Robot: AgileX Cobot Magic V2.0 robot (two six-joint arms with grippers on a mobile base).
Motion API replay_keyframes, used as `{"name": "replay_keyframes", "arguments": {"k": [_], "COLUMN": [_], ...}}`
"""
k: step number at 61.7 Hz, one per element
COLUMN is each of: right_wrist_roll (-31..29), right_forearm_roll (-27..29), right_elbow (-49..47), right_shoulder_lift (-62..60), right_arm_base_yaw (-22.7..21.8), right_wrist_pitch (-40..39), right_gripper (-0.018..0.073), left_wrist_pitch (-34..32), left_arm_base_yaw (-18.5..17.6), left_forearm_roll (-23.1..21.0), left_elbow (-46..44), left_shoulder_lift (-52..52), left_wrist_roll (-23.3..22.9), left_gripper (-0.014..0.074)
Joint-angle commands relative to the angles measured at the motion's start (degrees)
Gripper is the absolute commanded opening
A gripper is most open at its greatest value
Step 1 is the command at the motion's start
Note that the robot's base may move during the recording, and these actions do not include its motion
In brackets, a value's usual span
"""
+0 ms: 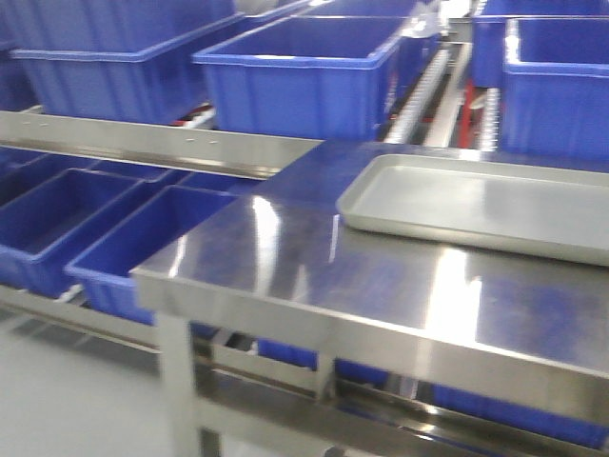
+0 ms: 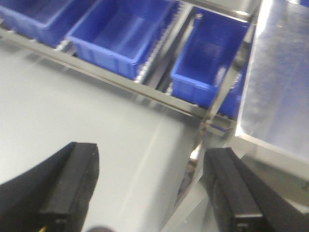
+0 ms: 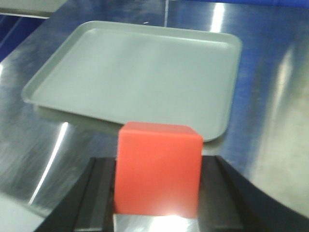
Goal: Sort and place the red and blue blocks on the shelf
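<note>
Bins, lower left: dark-blue plastic bins (image 1: pixel 57 224) sit in a row on a low metal rack (image 1: pixel 143 143) to the left of the table, their open tops facing up.
Bins, upper row: more large blue bins (image 1: pixel 304 76) stand behind the table across the top of the front view, with roller rails (image 1: pixel 419 95) between two of them.
Table: stainless steel table (image 1: pixel 381 286) fills the middle and right of the front view, its top shiny with blue reflections.
Tray: grey metal tray (image 1: pixel 476 205) lies flat on the right part of the table, nothing in it.
Left gripper: left gripper (image 2: pixel 149 193) hangs over the grey floor (image 2: pixel 72 111) beside the table's corner, its two black fingers (image 2: pixel 72 183) spread wide with nothing between them.
Left wrist view only: shows the floor, the table leg (image 2: pixel 203 140) and three of the low bins (image 2: pixel 120 34) from above; neither arm shows in the front view.
Right gripper: right gripper (image 3: pixel 157 193) is clamped on the red block (image 3: pixel 158 166), one black finger (image 3: pixel 96 193) pressed to each side of it.
Red block: held just on the near side of the tray (image 3: pixel 140 72), over the steel top, upright and square to the camera.
Right wrist view only: the one view where the red block shows.
Blue block: in none of the three views.
</note>
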Motion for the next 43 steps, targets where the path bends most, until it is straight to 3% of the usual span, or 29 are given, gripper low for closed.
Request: {"name": "replay_keyframes", "arguments": {"k": [1, 43], "right_wrist_roll": [-0.12, -0.12], "right_forearm_roll": [-0.41, -0.41], "right_elbow": [-1.76, -1.76], "right_shoulder_lift": [0.45, 0.45], "right_arm_base_yaw": [-0.03, -0.03], "right_wrist_pitch": [-4.35, -4.35], "right_gripper": [0.005, 0.005], "left_wrist_pitch": [-4.6, -4.6], "left_arm_base_yaw": [0.03, 0.03], "left_forearm_roll": [0.39, 0.39], "left_elbow": [-1.73, -1.73], "left_shoulder_lift": [-0.04, -0.04], "left_wrist_roll": [-0.3, -0.3], "left_gripper": [0.0123, 0.0123]}}
